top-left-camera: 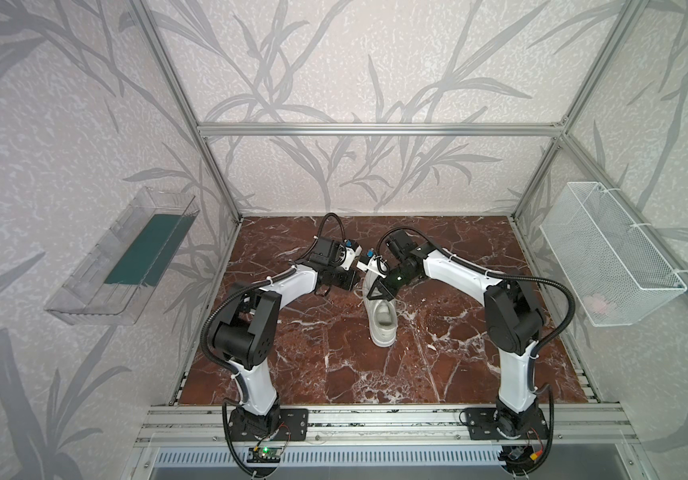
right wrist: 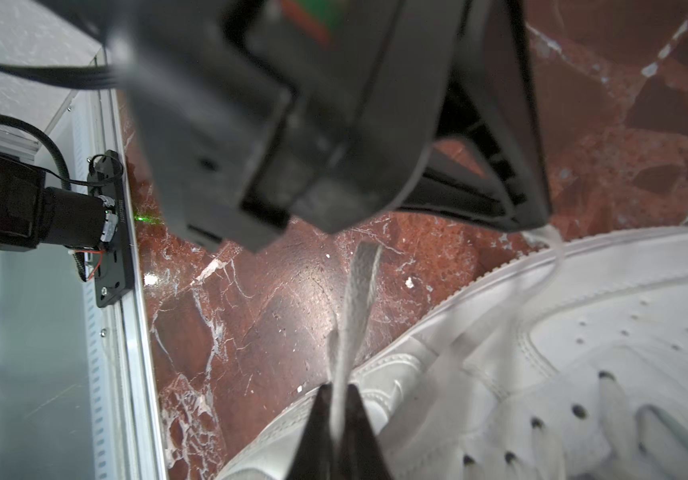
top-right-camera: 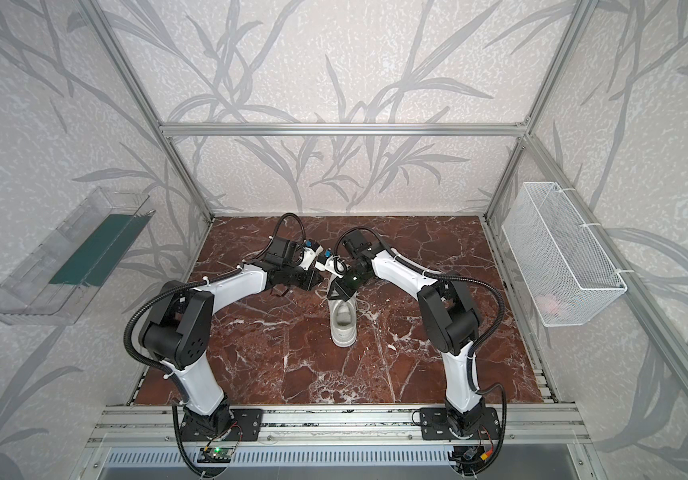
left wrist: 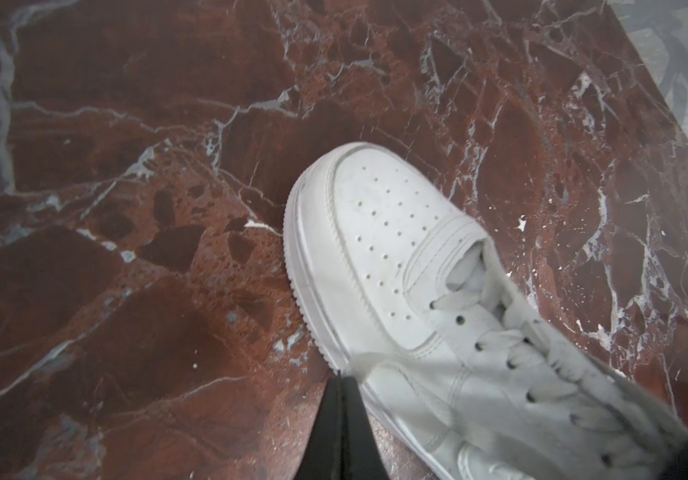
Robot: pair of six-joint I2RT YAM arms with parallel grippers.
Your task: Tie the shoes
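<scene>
Red marble tabletop [top-left-camera: 292, 353] carries a white sneaker [top-left-camera: 382, 328]. Left gripper [left wrist: 341, 380] is clamped on one lace end [right wrist: 548, 239]; right gripper [right wrist: 338, 388] pinches a second lace [right wrist: 359, 291].

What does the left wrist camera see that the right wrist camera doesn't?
Only the left wrist camera shows the whole rounded toe of the sneaker and the left gripper shut on a lace. Only the right wrist camera shows the right gripper with the other lace running between its tips, and an arm's base plate by the metal rail. Both show the white sneaker on the red marble table.
</scene>
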